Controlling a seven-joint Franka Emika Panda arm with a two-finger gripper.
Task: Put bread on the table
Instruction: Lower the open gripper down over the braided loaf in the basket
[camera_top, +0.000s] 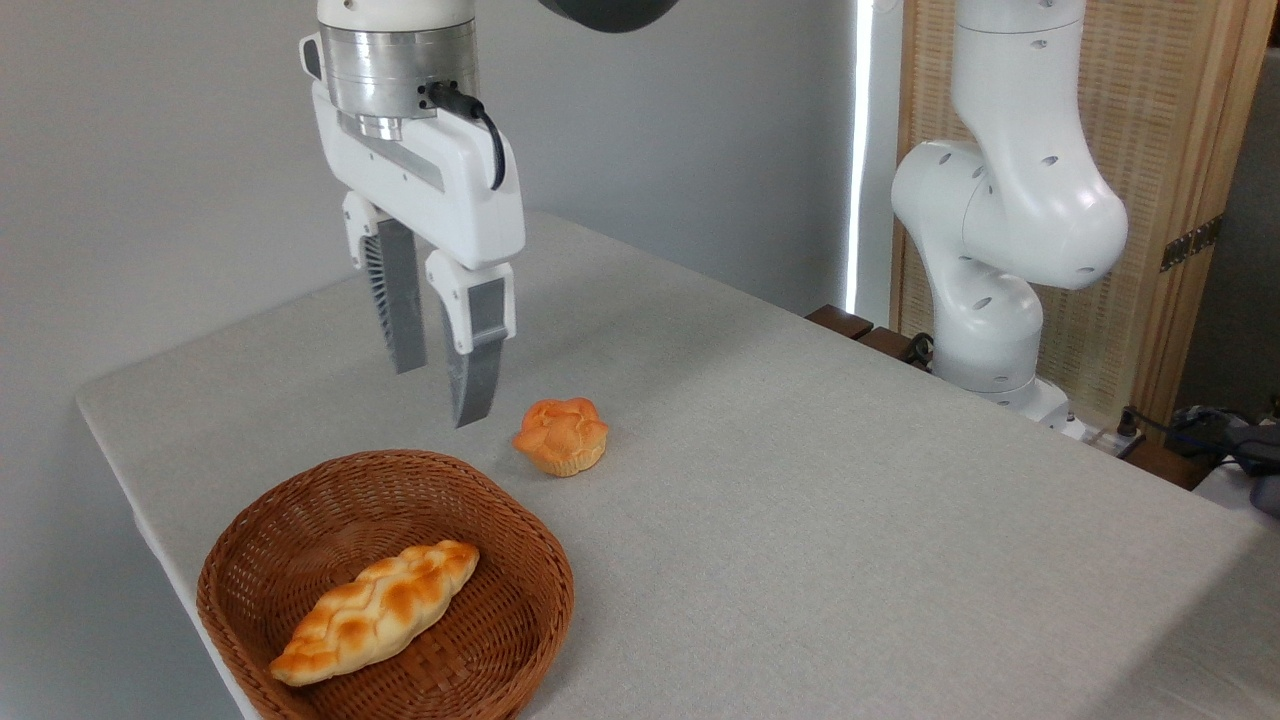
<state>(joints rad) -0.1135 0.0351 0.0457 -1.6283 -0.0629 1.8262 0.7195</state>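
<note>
- Bread (378, 611) — long braided golden-yellow loaf with toasted patches — lies diagonally inside the brown woven wicker basket (240, 545).
- Basket rests on the light grey fabric-like table (800, 500).
- White two-finger gripper (440, 395) hangs above the basket's far rim, fingers apart, holding nothing.
- Small round orange bun (561, 436) sits beside the basket.

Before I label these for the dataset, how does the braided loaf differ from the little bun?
The braided loaf is long with tapered ends; the bun is small, round and muffin-shaped. The loaf is golden-yellow with toasted brown patches; the bun is a more even orange. The loaf lies inside the wicker basket; the bun stands on the grey table, outside it. Neither is touched by the gripper, which hangs open above.
</note>
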